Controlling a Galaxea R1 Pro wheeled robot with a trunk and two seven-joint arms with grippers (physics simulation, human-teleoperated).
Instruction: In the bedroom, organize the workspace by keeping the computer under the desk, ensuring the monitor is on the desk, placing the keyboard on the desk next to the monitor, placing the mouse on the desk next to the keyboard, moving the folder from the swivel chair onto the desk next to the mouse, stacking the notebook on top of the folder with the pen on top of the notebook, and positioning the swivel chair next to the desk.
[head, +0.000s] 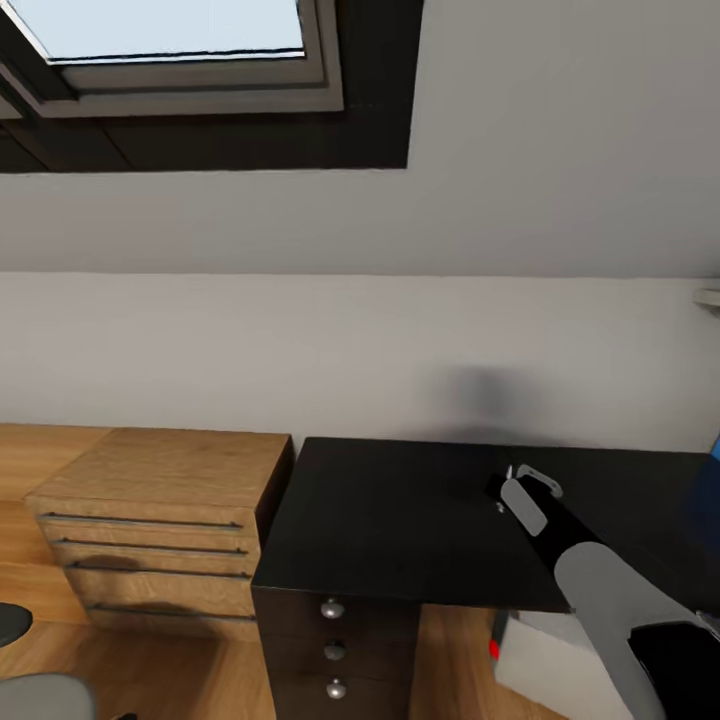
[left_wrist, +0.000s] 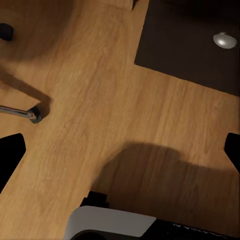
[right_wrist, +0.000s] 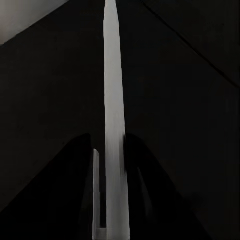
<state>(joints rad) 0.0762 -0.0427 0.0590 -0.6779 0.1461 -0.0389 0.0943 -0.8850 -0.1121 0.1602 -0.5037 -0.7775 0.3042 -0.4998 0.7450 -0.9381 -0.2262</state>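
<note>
The black desk (head: 400, 520) stands against the pale wall, its drawer unit (head: 334, 650) with three silver knobs at its left front. My right gripper (head: 507, 490) hovers low over the desk top, shut on a thin pale stick, the pen (right_wrist: 114, 100), which runs between its dark fingers (right_wrist: 82, 190). Under the desk, the white computer (head: 545, 655) shows a red light. A corner of the swivel chair's grey seat (head: 40, 697) lies at bottom left. My left gripper (left_wrist: 120, 155) is open over the wood floor, with a chair castor (left_wrist: 35, 114) nearby.
A light wood chest of drawers (head: 160, 530) stands right beside the desk's left end. A dark-framed roof window (head: 200, 70) is above. A blue patch (head: 708, 490) cuts the right edge; I cannot tell what it is. A drawer knob (left_wrist: 225, 40) appears beyond the left gripper.
</note>
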